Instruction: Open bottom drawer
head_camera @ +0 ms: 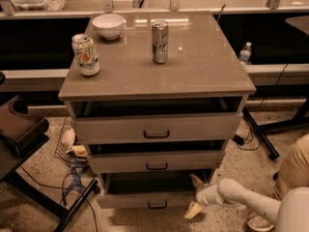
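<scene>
The white two-finger pincer (194,196) is released, its fingers spread wide, one up and one down, at the right end of the grey-beige bottom drawer (140,200), lowest of three and standing slightly out. The pale rounded arm (241,199) reaches in low from the right.

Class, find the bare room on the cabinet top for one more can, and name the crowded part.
Free: the cabinet top right of the silver can, and its front strip. Crowded: back-left, by the bowl and green can. The end effector sits low, at the right end of the bottom drawer.
</scene>
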Tool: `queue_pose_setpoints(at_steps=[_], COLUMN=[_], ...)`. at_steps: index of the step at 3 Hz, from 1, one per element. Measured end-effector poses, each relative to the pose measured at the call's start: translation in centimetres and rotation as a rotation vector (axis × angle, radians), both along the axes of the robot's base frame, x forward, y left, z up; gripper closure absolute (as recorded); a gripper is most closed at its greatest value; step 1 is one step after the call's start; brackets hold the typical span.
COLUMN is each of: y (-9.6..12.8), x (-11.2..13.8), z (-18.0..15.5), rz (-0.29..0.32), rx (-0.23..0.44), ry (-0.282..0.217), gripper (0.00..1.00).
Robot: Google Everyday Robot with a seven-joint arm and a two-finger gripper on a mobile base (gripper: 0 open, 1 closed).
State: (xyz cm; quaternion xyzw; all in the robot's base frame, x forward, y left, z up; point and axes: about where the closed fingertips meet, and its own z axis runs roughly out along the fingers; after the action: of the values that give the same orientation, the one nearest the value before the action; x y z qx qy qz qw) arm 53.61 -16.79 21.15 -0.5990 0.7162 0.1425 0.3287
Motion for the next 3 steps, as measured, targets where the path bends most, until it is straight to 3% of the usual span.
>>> queue_pose_setpoints(at_steps=[1, 2, 3], y=[-0.5, -1.7, -3.8], x=[-0.2, -1.1, -1.6], z=[-2.1, -4.2, -4.4], rz=[-0.014, -0.035, -0.068], rx=[-0.006, -0.030, -0.063], ry=[0.063, 0.141, 0.162], gripper=[0.02, 0.25, 0.47])
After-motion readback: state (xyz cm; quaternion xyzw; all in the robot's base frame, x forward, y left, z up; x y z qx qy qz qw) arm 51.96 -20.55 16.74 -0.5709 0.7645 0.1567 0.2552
